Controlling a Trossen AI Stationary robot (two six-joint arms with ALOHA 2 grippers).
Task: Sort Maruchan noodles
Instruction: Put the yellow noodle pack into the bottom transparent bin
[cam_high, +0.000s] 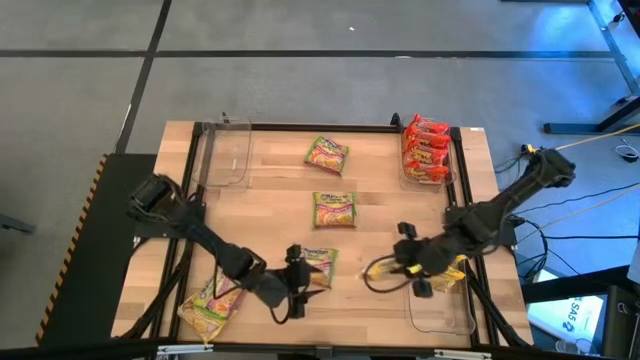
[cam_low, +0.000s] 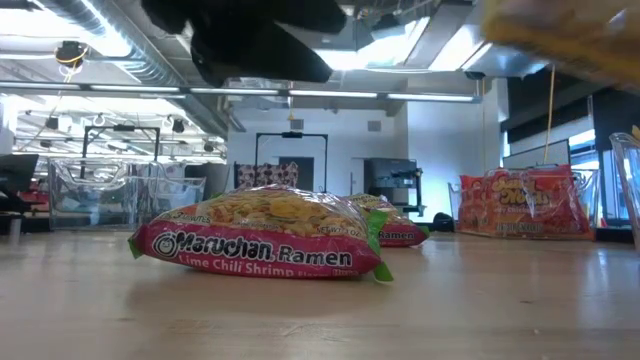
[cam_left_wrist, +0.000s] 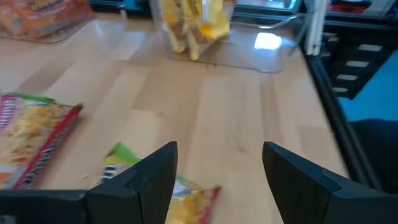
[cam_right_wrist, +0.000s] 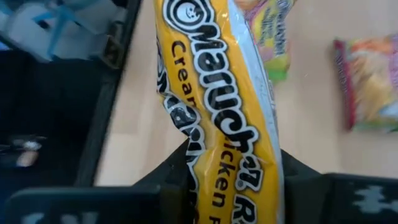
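Right end effector (cam_high: 392, 268) grips a yellow packet (cam_right_wrist: 217, 112), which I see pinched upright between its fingers near the tabletop's (cam_high: 380, 190) front right. Left end effector (cam_high: 300, 282) stands wide directly over a green-pink packet (cam_high: 318, 264), not touching. Two more green-pink packets (cam_high: 334, 209) lie mid-tabletop with bare wood around them; red-orange packets (cam_high: 424, 148) fill the far-right bin.

1. Setting: robotics lab or test workshop in an open industrial hall.
2. Ceiling (cam_low: 130, 60): exposed ducts and pipes, long strip lights.
3. Floor (cam_high: 300, 30): grey, marked with dark tape lines.
4. Workstation: wooden table (cam_high: 370, 240) in a black frame, hazard-striped edge (cam_high: 75, 240).
5. Cabling: loose cables (cam_high: 590, 200) trailing beside the table.
6. Background: racks and equipment carts (cam_low: 395, 190) along a white wall.
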